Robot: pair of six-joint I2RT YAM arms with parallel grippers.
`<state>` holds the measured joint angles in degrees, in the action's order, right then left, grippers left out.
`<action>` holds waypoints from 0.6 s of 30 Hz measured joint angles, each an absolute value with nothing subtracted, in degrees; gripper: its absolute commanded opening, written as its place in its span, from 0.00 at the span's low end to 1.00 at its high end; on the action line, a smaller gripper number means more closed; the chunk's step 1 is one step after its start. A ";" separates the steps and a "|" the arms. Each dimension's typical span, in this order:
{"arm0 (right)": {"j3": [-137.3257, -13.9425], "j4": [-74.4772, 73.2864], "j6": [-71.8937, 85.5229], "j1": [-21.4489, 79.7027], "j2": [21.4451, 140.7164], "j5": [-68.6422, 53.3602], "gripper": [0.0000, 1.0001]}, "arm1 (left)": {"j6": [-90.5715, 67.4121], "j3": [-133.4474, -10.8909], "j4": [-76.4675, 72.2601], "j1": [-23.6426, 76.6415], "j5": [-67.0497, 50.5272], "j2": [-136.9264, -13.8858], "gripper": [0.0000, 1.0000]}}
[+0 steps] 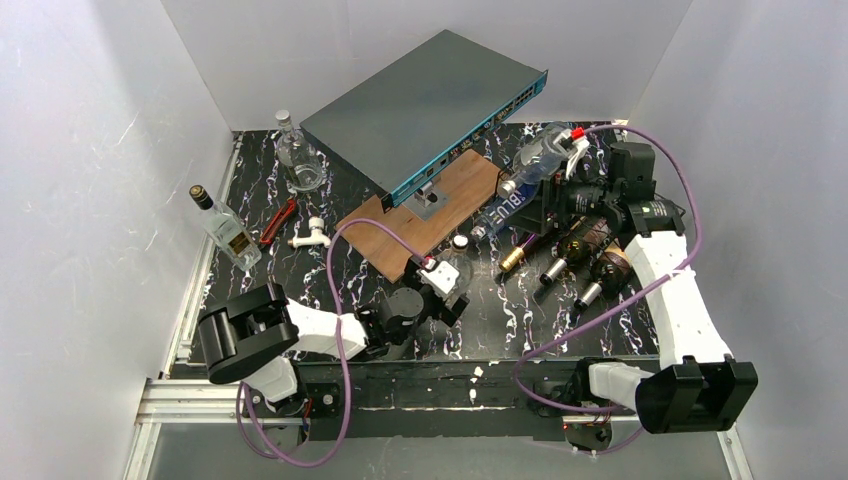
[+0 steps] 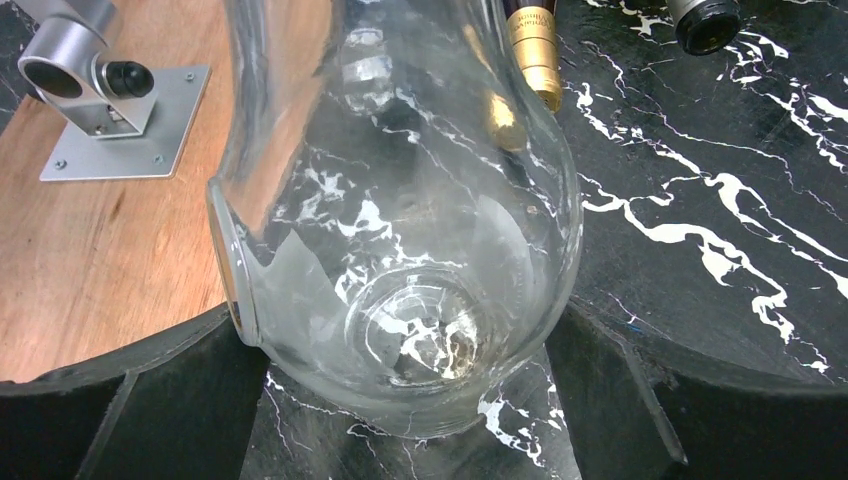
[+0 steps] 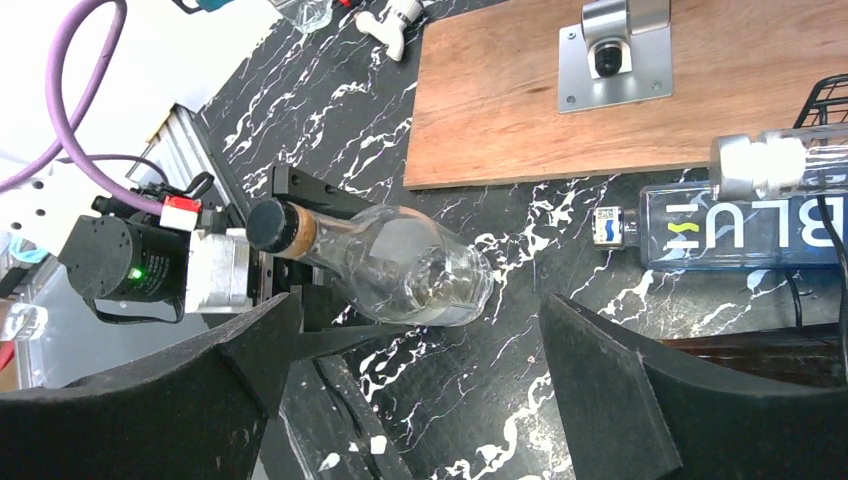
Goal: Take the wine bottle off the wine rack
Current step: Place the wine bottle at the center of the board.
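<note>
The grey network switch (image 1: 425,105) is propped at 12 o'clock over the wooden board (image 1: 460,195). The wine rack (image 1: 543,212) is found at 3 o'clock, crowded by the right arm. Dark wine bottles (image 1: 585,240) are laid in it, necks toward 7 o'clock, and a clear BLUE bottle (image 1: 505,208) is lodged at its 9 o'clock side. A round clear bottle (image 1: 458,262) is stood at the board's 6 o'clock edge. It is flanked by the widely spread left gripper (image 2: 395,340); contact cannot be told. The right gripper (image 3: 420,310) is spread wide, with nothing between its fingers.
</note>
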<state>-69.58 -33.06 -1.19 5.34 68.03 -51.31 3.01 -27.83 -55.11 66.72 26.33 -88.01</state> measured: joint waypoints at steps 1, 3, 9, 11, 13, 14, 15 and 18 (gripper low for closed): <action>-69.10 -32.64 -1.04 5.04 67.55 -51.57 0.99 | 2.50 -27.62 -55.07 66.67 26.35 -87.74 0.98; -68.01 -31.86 -0.84 4.51 66.59 -52.01 0.98 | 1.13 -27.24 -55.02 66.50 26.30 -87.42 0.98; -65.30 -31.00 -0.36 3.25 64.45 -53.32 0.98 | -3.27 -26.17 -53.82 65.41 24.93 -85.65 0.98; -64.34 -30.83 -0.30 2.68 63.72 -53.78 0.99 | -4.54 -25.67 -53.36 65.14 24.16 -84.64 0.98; -63.51 -30.52 -0.21 2.22 63.09 -54.19 0.98 | -5.74 -25.15 -52.60 64.86 23.20 -83.33 0.98; -62.98 -30.20 -0.23 1.91 62.70 -54.33 0.98 | -6.31 -24.84 -52.10 64.75 22.68 -82.56 0.98; -62.70 -30.13 -0.21 1.74 62.46 -54.41 0.98 | -6.74 -24.62 -51.55 64.62 22.15 -81.84 0.98; -61.65 -29.58 -0.19 1.04 61.67 -55.22 0.98 | -8.10 -23.92 -49.17 64.18 20.21 -79.07 0.98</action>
